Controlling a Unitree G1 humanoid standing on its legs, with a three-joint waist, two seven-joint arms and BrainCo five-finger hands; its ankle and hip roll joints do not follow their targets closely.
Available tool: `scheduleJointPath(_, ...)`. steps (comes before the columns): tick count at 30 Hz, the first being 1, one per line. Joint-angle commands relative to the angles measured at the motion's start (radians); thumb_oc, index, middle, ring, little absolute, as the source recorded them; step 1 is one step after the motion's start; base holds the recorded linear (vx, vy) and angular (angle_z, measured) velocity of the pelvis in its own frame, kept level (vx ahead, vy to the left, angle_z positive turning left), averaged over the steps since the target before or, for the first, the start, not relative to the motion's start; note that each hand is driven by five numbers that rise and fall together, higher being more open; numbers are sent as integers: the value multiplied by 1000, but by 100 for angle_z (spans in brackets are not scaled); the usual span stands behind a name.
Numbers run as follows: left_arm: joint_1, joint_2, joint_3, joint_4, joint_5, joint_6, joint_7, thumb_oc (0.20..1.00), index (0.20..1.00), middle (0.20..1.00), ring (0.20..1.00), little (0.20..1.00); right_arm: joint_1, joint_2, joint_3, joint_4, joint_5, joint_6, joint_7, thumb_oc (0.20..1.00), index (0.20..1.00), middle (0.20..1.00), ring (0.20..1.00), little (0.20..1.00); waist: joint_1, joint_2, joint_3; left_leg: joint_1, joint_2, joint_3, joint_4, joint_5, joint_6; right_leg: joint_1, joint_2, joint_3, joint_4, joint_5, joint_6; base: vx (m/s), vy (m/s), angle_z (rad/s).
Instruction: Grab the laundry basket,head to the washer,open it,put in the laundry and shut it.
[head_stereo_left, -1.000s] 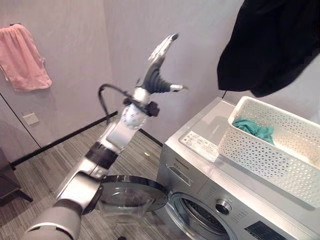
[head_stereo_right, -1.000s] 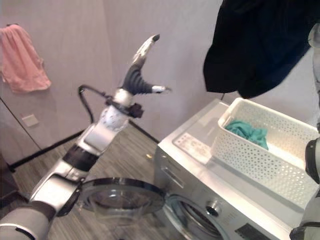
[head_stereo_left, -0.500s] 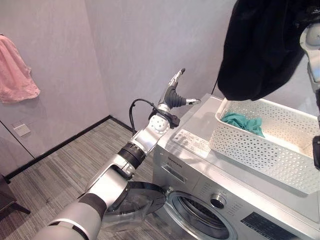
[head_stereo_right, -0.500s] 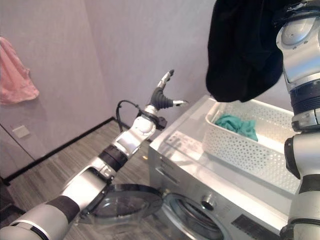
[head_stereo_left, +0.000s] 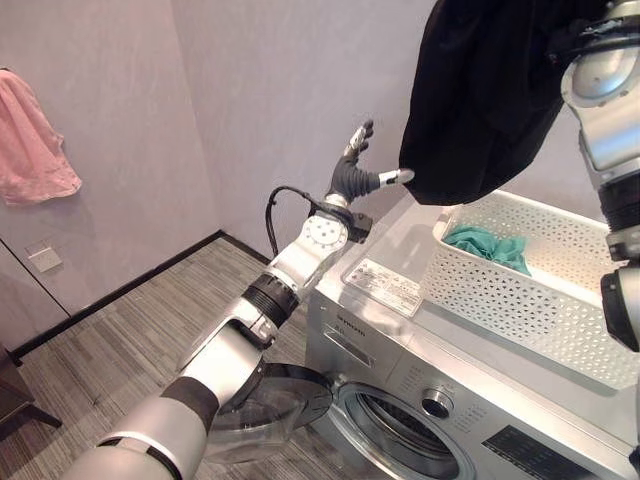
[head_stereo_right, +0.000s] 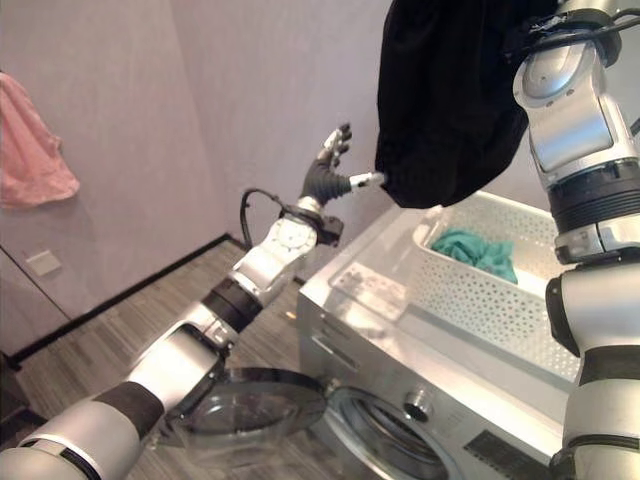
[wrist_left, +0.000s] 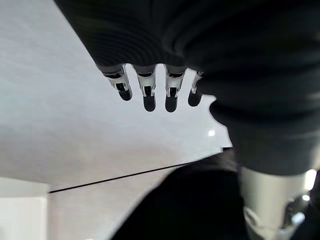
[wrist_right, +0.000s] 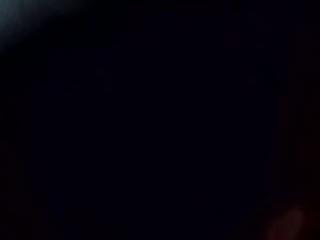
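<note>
Black garment (head_stereo_left: 490, 90) hanging high over the washer (head_stereo_left: 440, 400), draped from the raised right arm, lower edge dangling just above the left end of the white laundry basket (head_stereo_left: 520, 300). Right hand buried in the dark cloth at the top of the head views; cannot tell how its fingers sit. Right wrist view dark all over, cloth right against the lens. Left hand (head_stereo_left: 358, 170) lifted beside the garment's lower left edge, fingers (wrist_left: 145, 95) straight and spread, thumb stuck out sideways with its tip touching or just short of the cloth; cannot tell which. Nothing gripped there. Black fabric also visible past the thumb in the left wrist view, under a pale wall or ceiling. Basket resting on the washer's flat top, toward the right, perforated sides, a teal garment (head_stereo_left: 488, 246) bunched in its far corner. Washer door (head_stereo_left: 262, 400) swung wide open to the left, round glass standing upright, drum opening (head_stereo_left: 400, 440) dark and exposed below the control panel. Pink towel (head_stereo_left: 35, 140) hanging on the wall at far left, well apart from everything else. Grey plank floor (head_stereo_left: 110, 350) below.
</note>
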Motion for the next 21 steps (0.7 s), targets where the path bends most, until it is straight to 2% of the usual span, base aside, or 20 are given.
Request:
scheduleJointPath(1, -171, 9, -55, 24, -62, -75, 6, 1000, 1000, 1000, 1000, 1000, -82, -76, -9, -16, -19, -20, -4, 200, 200, 200, 200, 200, 35, -17, -10, 90, 3, 0, 36, -197, 68, -12, -94, 11, 60, -129, 35, 0, 0, 0)
scheduleJointPath(9, -226, -36, -92, 67, -90, -61, -4, 1000, 1000, 1000, 1000, 1000, -71, -47, -10, -30, 11, -32, 8, 200, 200, 200, 200, 200, 31, -12, -10, 90, 3, 2, 31, -193, 67, -10, -93, 11, 56, -126, 35, 0, 0, 0)
scheduleJointPath(21, -274, -55, -115, 117, -162, -35, -4, 1000, 1000, 1000, 1000, 1000, 15, 112, 3, -182, 71, -64, 79, 200, 200, 200, 200, 200, 21, 0, -8, 103, -2, 26, 29, -192, 71, -13, -96, 28, 51, -119, 36, 0, 1, 0)
